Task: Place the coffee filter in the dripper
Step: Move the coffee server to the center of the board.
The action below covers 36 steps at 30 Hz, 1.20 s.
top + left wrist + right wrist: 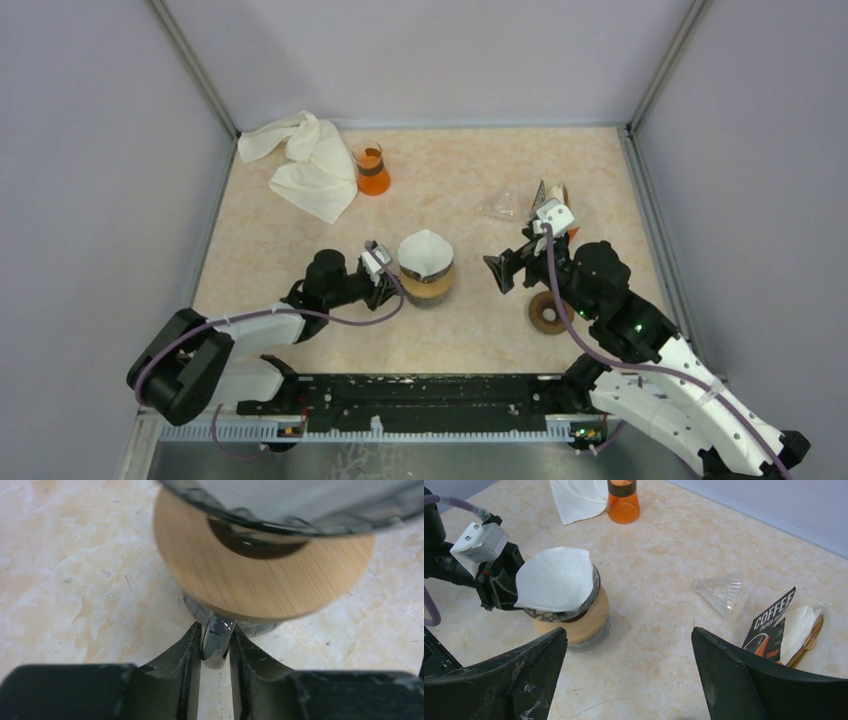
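fig. nearest you, the left gripper (216, 629) has its fingers pinched onto the glass handle (216, 649) of the dripper (428, 284). the coffee filter (424, 252) sits opened inside the cone, one edge standing above the rim. the right gripper (626, 632) hovers spread wide and empty. placement looks done, so you probably have only the release left. the filter pack (774, 622) lies beyond.

Beige marbled tabletop (470, 180), enclosed on three sides by plain grey walls (430, 50). Metal corner posts (195, 65). Lighting even.
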Motion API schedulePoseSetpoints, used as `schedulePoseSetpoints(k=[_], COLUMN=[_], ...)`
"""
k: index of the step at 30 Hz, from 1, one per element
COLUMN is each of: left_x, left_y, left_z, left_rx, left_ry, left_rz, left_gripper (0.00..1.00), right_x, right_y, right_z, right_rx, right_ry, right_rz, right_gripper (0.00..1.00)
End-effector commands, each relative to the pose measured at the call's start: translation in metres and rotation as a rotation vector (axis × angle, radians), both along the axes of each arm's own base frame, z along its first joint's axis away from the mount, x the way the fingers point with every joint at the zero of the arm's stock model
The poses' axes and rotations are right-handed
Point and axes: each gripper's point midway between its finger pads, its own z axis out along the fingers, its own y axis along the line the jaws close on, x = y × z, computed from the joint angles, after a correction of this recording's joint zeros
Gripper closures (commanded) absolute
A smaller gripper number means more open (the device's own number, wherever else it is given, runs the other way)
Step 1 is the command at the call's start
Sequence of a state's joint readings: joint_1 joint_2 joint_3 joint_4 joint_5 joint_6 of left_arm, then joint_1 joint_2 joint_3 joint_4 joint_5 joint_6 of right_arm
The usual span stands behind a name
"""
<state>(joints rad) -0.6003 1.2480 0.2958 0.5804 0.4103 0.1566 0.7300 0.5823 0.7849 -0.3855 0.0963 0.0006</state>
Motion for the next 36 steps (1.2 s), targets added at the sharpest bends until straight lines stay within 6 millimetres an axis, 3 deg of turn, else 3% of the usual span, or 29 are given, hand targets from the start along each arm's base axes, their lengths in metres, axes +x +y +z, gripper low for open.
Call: schedulePoseSetpoints(k=[1,6,18,29,36], left_x=[0.003,0.008,0.028,0.073,0.105], left_y=[-0.014,-0.019,-0.034,-0.037,-0.05], left_z=[0.018,0.014,0.021,0.023,0.024], left_rx=[-0.044,-0.034,0.015,0.007,-0.021], left_ry=[-0.049,-0.03,-0.14,-0.211,-0.226], left_rz=[-0.059,-0.06,0.029,0.229,0.308], left_gripper=[0.73,0.83,0.87,0.94,0.92], right_x=[0.004,0.005,0.006,0.007,0.006], right_y=[-0.001,-0.002,-0.007,-0.011,-0.014], right_z=[0.018,0.019,0.022,0.022,0.021], right_rx=[0.042,0.042,0.048,0.053,0.053], right_ry=[-0.063,-0.066,-0.084,-0.096,-0.098], right_rz=[-0.015,-0.021,-0.042,-0.066,-0.075], right_gripper=[0.05,0.05,0.04,0.04,0.04])
